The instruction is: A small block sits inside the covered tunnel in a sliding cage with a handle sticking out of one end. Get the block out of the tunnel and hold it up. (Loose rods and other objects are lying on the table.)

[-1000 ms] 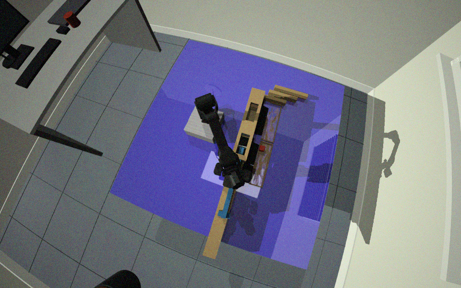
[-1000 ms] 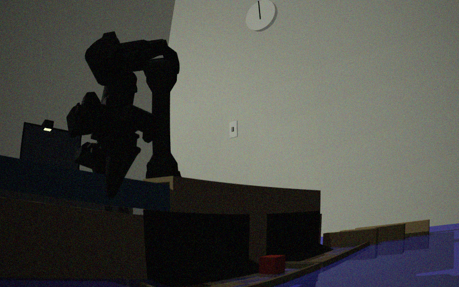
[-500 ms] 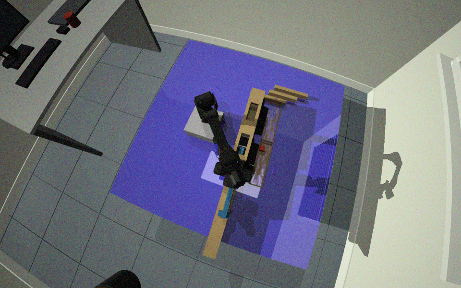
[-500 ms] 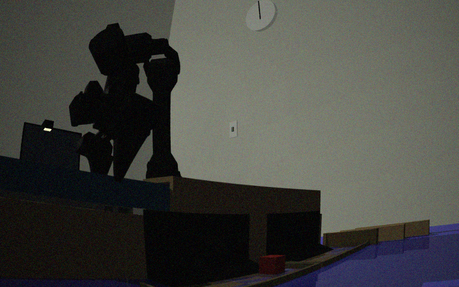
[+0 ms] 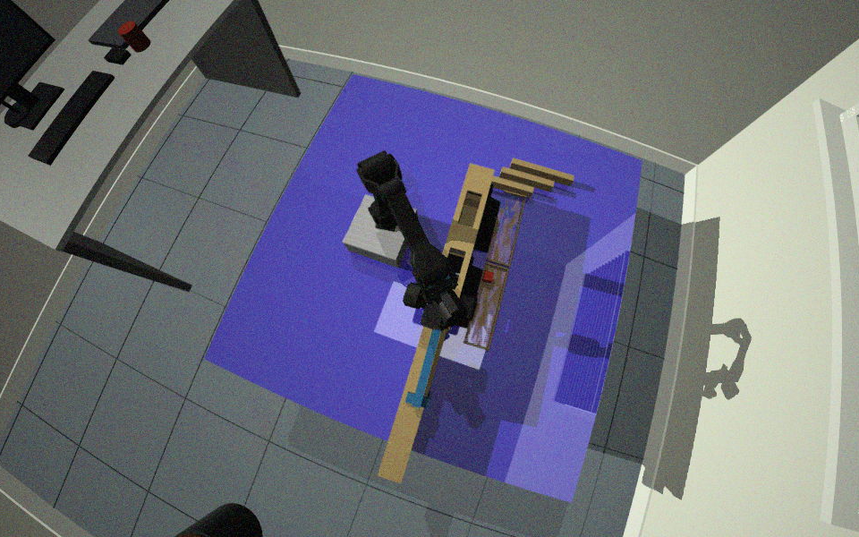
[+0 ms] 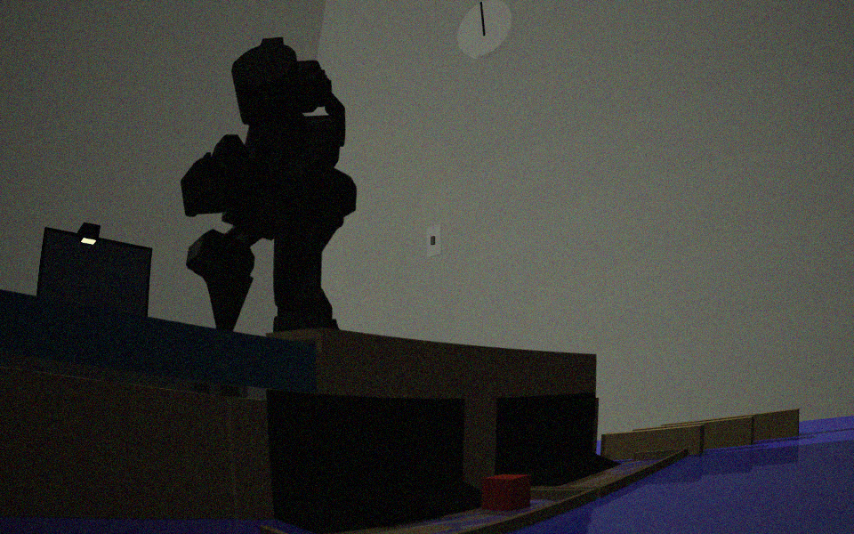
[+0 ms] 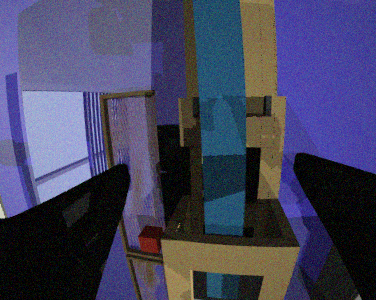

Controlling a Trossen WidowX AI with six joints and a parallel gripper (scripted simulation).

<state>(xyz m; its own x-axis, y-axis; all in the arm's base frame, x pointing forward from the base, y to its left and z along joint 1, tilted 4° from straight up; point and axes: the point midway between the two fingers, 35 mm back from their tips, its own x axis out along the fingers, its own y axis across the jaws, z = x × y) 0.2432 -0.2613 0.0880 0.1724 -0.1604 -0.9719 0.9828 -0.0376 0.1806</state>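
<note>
A small red block lies outside the tunnel, in the shallow tray along its side, in front of a dark side opening. The wooden tunnel has windows in its top. The long teal handle sticks out of its near end and lies over the wooden rail. My gripper is open and empty. Its fingers are wide apart above the handle, one to each side of it in the wrist view. The top view hides the fingertips behind the arm.
The shallow tray has a low brown rim and a divider. Several loose wooden rods lie beyond the tunnel's far end. The wooden rail runs past the mat's edge. The arm's pale base block stands beside the tunnel.
</note>
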